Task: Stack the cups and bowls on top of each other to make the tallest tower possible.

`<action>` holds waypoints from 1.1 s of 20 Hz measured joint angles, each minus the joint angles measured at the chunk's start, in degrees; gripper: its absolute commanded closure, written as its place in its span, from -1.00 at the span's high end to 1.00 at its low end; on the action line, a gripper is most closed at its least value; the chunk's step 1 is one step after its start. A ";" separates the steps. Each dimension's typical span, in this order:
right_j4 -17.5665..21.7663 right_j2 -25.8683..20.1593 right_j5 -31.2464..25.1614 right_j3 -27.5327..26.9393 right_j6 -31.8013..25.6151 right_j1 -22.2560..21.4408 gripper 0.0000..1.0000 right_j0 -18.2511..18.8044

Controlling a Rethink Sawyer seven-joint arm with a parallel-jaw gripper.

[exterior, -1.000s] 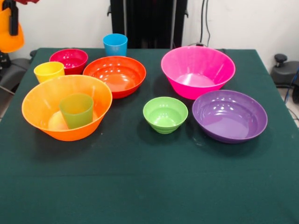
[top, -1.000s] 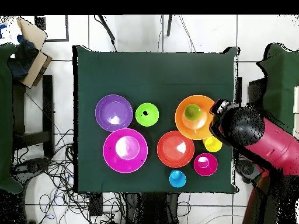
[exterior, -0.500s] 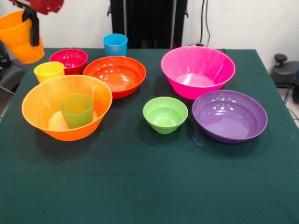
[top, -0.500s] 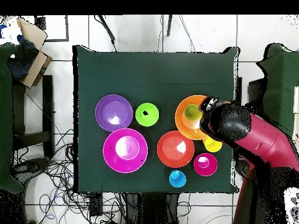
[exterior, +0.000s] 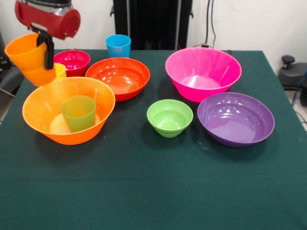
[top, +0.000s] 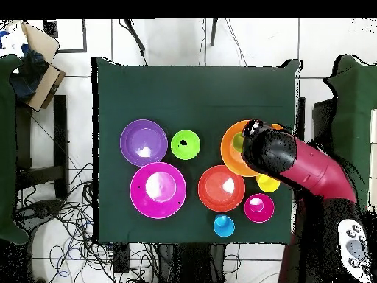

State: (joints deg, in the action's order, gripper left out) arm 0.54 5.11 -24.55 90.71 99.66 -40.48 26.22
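— What has your end effector (exterior: 44, 48) got?

— It is closed on an orange cup (exterior: 29, 57): one black finger (exterior: 48, 51) lies against the cup's outer wall, and the cup hangs tilted, mouth turned up and to the side. I hold it in the air above the near left part of the large orange bowl (exterior: 68, 111), clear of the tabletop (exterior: 153, 191). From overhead my red arm (top: 309, 171) covers most of that bowl, so the cup itself is hidden there.

— And what is in that bowl?

— A green cup (exterior: 78, 113), upright, standing inside it beside the bowl's middle. That is all the tower there is.

— Where are the other pieces?

— The yellow cup (exterior: 60, 71) is just behind the large orange bowl, mostly hidden by the cup I hold. The small crimson bowl (exterior: 73, 62) is behind it, with the shallow red-orange bowl (exterior: 117, 77) next to it and the blue cup (exterior: 118, 45) at the far edge. The large pink bowl (exterior: 203, 73) stands on the other half of the tabletop, the purple bowl (exterior: 235, 119) in front of it, and the small light green bowl (exterior: 170, 117) sits between the purple bowl and the large orange one, touching neither
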 measured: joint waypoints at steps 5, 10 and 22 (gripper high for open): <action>-0.01 0.05 1.08 0.00 0.00 1.38 -1.00 -1.08; -0.02 0.26 2.18 -0.01 0.00 2.04 -1.00 -2.21; -0.04 2.65 4.92 -0.02 0.02 5.89 -1.00 -5.57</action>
State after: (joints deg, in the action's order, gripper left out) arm 0.51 7.76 -19.63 90.69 99.68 -34.59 20.65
